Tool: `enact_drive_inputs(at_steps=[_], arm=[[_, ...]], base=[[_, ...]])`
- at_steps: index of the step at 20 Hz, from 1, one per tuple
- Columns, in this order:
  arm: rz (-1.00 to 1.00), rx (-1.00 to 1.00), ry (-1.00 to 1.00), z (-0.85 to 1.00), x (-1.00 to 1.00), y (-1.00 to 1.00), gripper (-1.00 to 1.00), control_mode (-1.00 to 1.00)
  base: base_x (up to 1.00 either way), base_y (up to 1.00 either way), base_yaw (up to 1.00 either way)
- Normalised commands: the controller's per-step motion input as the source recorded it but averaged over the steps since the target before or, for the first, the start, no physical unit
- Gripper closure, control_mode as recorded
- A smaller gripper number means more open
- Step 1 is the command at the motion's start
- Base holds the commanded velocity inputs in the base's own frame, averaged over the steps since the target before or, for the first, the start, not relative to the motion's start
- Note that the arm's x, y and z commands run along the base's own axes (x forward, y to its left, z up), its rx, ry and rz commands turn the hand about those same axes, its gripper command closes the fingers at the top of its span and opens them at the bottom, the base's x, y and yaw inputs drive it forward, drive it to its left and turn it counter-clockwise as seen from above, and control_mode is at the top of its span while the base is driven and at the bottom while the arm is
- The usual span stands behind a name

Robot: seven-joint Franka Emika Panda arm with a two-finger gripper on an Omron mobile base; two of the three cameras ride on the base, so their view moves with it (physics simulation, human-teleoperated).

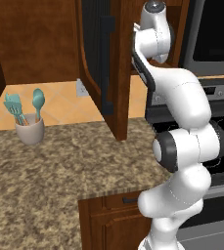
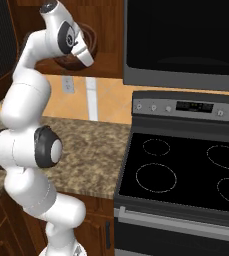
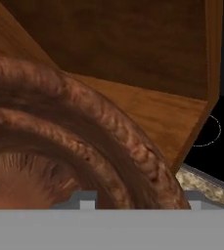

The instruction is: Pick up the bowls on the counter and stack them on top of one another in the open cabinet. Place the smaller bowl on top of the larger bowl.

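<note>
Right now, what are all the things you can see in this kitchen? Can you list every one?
bowls: two, dark reddish-brown wood, one rim inside the other, close under the hand camera in the open cabinet
open cabinet: one, reddish-brown wood, on the wall, door swung out with a dark bar handle
counter: one, speckled tan and brown, over brown drawers
utensil cup: one, white, on the counter at the back left, holding teal utensils
stovetop: one, black with ring marks, right of the counter
oven panel: one, grey with knobs, behind the stovetop
wall outlet: one, white, on the tan wall
arm: one, white with dark joints, reaching up into the cabinet
hand: one, fingertips by the bowls; grip unclear
</note>
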Motion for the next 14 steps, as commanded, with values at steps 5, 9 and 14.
enact_drive_inputs(at_steps=[5, 9, 14], arm=[[-0.06, 0.01, -0.05, -0.34, 0.38, 0.0, -1.0, -1.0], [0.0, -0.01, -0.25, -0.37, 0.04, 0.0, -1.0, -1.0], [0.0, 0.0, -0.25, -0.38, -0.92, -0.24, -1.0, -1.0]], base=[[0.0, 0.0, 0.0], [0.0, 0.0, 0.0], [0.0, 0.0, 0.0]])
